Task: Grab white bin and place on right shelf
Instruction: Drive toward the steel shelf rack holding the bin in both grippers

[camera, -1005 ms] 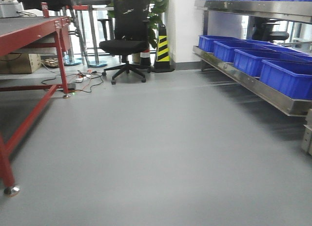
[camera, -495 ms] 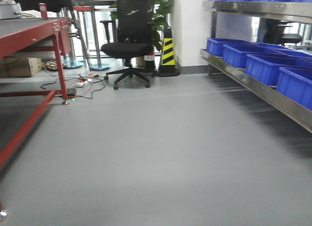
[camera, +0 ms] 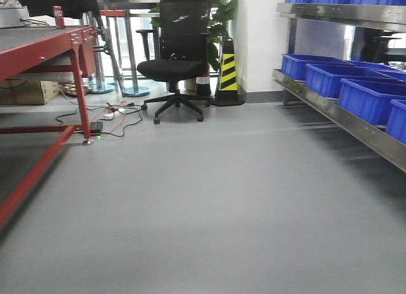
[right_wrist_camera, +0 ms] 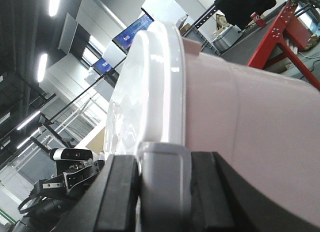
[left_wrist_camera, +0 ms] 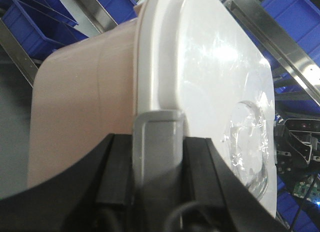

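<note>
Left claw: pinched on the grey handle at one end of the white bin. Right claw: pinched likewise on the grey handle at the opposite end. The bin hangs between my two arms, its long axis running claw to claw.

Front view: the right shelf runs along the right edge of the frame. Blue crates sit on its lower tier, with open floor ahead.

Judgement: the shelf lies off to my right and the right arm is nearer. The bin must swing rightward, long axis parallel to the rail, before set-down.
</note>
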`<action>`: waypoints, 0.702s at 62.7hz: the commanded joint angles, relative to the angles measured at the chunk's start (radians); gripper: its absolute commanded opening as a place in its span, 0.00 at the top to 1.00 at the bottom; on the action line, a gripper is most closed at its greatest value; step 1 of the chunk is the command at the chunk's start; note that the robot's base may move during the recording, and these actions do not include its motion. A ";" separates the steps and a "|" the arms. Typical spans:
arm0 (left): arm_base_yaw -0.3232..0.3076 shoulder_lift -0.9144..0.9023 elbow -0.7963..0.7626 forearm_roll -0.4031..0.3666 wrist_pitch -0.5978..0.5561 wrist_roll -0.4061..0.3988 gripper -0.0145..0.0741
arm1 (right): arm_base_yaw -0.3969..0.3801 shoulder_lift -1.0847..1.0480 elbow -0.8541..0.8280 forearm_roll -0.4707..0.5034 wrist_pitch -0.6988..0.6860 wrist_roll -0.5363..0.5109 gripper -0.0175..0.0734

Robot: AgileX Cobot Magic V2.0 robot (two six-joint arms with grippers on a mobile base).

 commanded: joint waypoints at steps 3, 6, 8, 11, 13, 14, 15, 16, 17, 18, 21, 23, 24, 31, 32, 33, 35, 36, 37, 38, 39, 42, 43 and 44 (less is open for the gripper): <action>-0.053 -0.050 -0.037 -0.110 0.217 0.012 0.94 | 0.037 -0.043 -0.038 0.131 0.200 -0.003 0.54; -0.053 -0.050 -0.037 -0.110 0.217 0.012 0.94 | 0.037 -0.043 -0.038 0.131 0.196 -0.003 0.54; -0.053 -0.050 -0.037 -0.110 0.217 0.012 0.94 | 0.037 -0.043 -0.038 0.131 0.192 -0.003 0.54; -0.053 -0.050 -0.037 -0.110 0.217 0.012 0.94 | 0.037 -0.043 -0.038 0.131 0.192 -0.003 0.54; -0.053 -0.050 -0.037 -0.110 0.217 0.012 0.94 | 0.037 -0.043 -0.038 0.131 0.192 -0.003 0.54; -0.053 -0.050 -0.037 -0.110 0.217 0.012 0.94 | 0.037 -0.043 -0.038 0.131 0.192 -0.003 0.54; -0.053 -0.050 -0.037 -0.110 0.217 0.012 0.94 | 0.037 -0.043 -0.038 0.131 0.192 -0.003 0.54; -0.053 -0.050 -0.037 -0.110 0.217 0.012 0.94 | 0.037 -0.043 -0.038 0.131 0.192 -0.003 0.54; -0.053 -0.050 -0.037 -0.110 0.217 0.012 0.94 | 0.037 -0.043 -0.038 0.131 0.192 -0.003 0.54; -0.053 -0.050 -0.037 -0.110 0.217 0.012 0.94 | 0.037 -0.043 -0.038 0.131 0.192 -0.003 0.54; -0.053 -0.050 -0.037 -0.110 0.217 0.012 0.94 | 0.037 -0.043 -0.038 0.131 0.192 -0.003 0.54; -0.053 -0.050 -0.037 -0.110 0.217 0.012 0.94 | 0.037 -0.043 -0.038 0.131 0.192 -0.003 0.54; -0.053 -0.050 -0.037 -0.110 0.217 0.012 0.94 | 0.037 -0.043 -0.038 0.131 0.191 -0.003 0.54; -0.053 -0.050 -0.037 -0.110 0.217 0.012 0.94 | 0.037 -0.043 -0.038 0.131 0.188 -0.003 0.54; -0.053 -0.050 -0.037 -0.110 0.217 0.012 0.94 | 0.037 -0.043 -0.038 0.131 0.188 -0.003 0.54; -0.053 -0.050 -0.037 -0.110 0.217 0.012 0.94 | 0.037 -0.043 -0.038 0.131 0.188 -0.003 0.54; -0.053 -0.050 -0.037 -0.110 0.217 0.012 0.94 | 0.037 -0.043 -0.038 0.131 0.188 -0.003 0.54; -0.053 -0.050 -0.037 -0.110 0.217 0.012 0.94 | 0.037 -0.043 -0.038 0.131 0.187 -0.003 0.54; -0.053 -0.050 -0.037 -0.110 0.217 0.012 0.94 | 0.037 -0.043 -0.038 0.131 0.187 -0.003 0.54; -0.053 -0.050 -0.037 -0.110 0.217 0.012 0.94 | 0.037 -0.043 -0.038 0.131 0.187 -0.003 0.54; -0.053 -0.050 -0.037 -0.110 0.217 0.012 0.94 | 0.037 -0.043 -0.038 0.131 0.186 -0.003 0.54; -0.053 -0.050 -0.037 -0.110 0.217 0.012 0.94 | 0.037 -0.043 -0.038 0.131 0.186 -0.003 0.54; -0.053 -0.050 -0.037 -0.110 0.217 0.012 0.94 | 0.037 -0.043 -0.038 0.131 0.186 -0.003 0.54; -0.053 -0.050 -0.037 -0.110 0.217 0.012 0.94 | 0.037 -0.043 -0.038 0.131 0.186 -0.003 0.54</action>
